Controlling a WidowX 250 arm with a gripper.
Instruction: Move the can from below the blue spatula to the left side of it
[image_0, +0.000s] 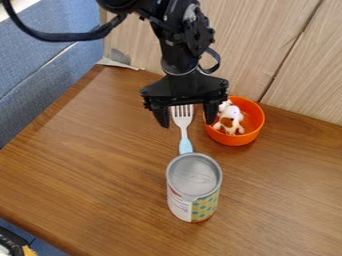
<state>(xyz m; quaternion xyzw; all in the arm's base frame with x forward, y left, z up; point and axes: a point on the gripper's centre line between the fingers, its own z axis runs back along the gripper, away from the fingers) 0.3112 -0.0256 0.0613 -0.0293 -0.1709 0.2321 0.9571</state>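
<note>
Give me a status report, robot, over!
Gripper open, empty, over the blue-handled spatula. Can standing upright, just below the spatula's handle. Possible bump: orange bowl holding toy animal, close beside gripper. Over.

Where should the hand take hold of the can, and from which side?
Probably by the upper sides of the can, with the open hand coming from above and straddling it: it stands upright, its round wall runs straight, and its flat lid lies uncovered.

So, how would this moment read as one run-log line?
gripper: open near spatula head | can: upright, below blue spatula handle, not yet left | toy: in orange bowl
</note>
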